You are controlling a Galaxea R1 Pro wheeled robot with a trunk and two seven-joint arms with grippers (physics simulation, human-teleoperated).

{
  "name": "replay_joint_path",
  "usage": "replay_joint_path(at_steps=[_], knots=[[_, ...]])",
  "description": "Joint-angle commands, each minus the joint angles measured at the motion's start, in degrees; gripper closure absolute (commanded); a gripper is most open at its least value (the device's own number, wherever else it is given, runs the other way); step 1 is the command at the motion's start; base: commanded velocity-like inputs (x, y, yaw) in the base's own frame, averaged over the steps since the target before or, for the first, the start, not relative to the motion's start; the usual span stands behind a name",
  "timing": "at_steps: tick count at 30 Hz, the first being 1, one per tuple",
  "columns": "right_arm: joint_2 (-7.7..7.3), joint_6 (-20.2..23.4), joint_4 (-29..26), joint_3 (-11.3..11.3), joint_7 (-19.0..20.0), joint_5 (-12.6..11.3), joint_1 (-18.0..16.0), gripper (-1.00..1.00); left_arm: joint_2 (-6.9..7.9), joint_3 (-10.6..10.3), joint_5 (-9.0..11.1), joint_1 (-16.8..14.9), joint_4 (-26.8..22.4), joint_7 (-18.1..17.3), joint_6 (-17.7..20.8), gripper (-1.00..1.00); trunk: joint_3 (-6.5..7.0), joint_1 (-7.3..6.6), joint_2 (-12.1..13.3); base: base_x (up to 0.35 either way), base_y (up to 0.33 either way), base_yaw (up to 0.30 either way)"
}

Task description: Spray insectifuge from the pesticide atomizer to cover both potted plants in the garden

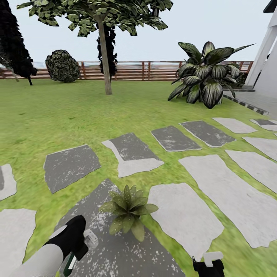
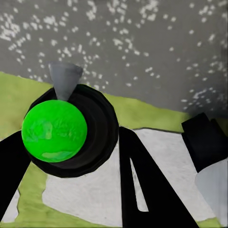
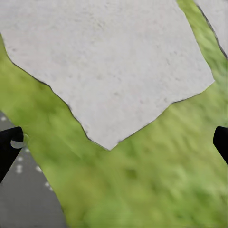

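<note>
One of the potted plants (image 1: 129,209), a low rosette of pointed green leaves, sits on a dark grey stepping stone (image 1: 115,250) just ahead of me. My left gripper (image 1: 79,248) is low and left of it, shut on the pesticide atomizer (image 1: 91,238), whose whitish nozzle head points toward the plant. In the left wrist view the atomizer (image 2: 54,130) shows as a bright green round body in a black ring, held between black fingers (image 2: 142,190). My right gripper (image 1: 207,265) hangs at the lower right, open, with only lawn and a pale stone between its fingertips (image 3: 9,147).
Grey and pale stepping stones (image 1: 132,154) cross the green lawn (image 1: 57,115). Further back stand a thin-trunked tree (image 1: 104,57), a round dark bush (image 1: 62,66), a big broad-leaved plant (image 1: 206,75) and a brown slatted fence (image 1: 154,70). A white building (image 1: 269,57) rises at the right.
</note>
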Motion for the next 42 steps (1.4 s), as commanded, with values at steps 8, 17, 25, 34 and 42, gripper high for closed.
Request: replay_joint_path(at_steps=[8, 17, 25, 34, 42], knots=[[0.00, -0.2, 0.1, -0.3, -0.3, 0.6, 0.0, -1.00, -0.60, 2.9, 4.6, -0.1, -0.6, 5.9, -0.8, 1.00, -0.06, -0.01, 0.0, -0.001, 0.000, 0.021], [-0.50, -0.2, 0.1, -0.4, -0.4, 0.6, 0.0, -1.00, -1.70, 2.9, 4.7, -0.1, -2.6, 6.5, -0.7, 1.00, -0.15, -0.01, 0.0, 0.052, -0.186, 0.094], [-0.08, -0.2, 0.1, -0.3, -0.3, 0.5, 0.0, -1.00, -2.07, 2.7, 4.6, 0.0, -2.7, 6.5, -0.6, 1.00, -0.15, -0.01, 0.0, 0.003, -0.270, 0.050], [0.00, -0.1, 0.1, -0.3, -0.3, 0.6, 0.0, -1.00, -2.06, 2.7, 4.6, 0.0, -2.7, 6.5, -0.6, 1.00, -0.15, -0.01, 0.0, 0.095, -0.221, 0.261], [0.08, -0.2, 0.1, -0.3, -0.2, 0.6, 0.0, -1.00, -2.00, 2.7, 4.6, 0.0, -2.7, 6.5, -0.5, 1.00, -0.15, -0.01, 0.0, 0.009, -0.008, 0.121]])
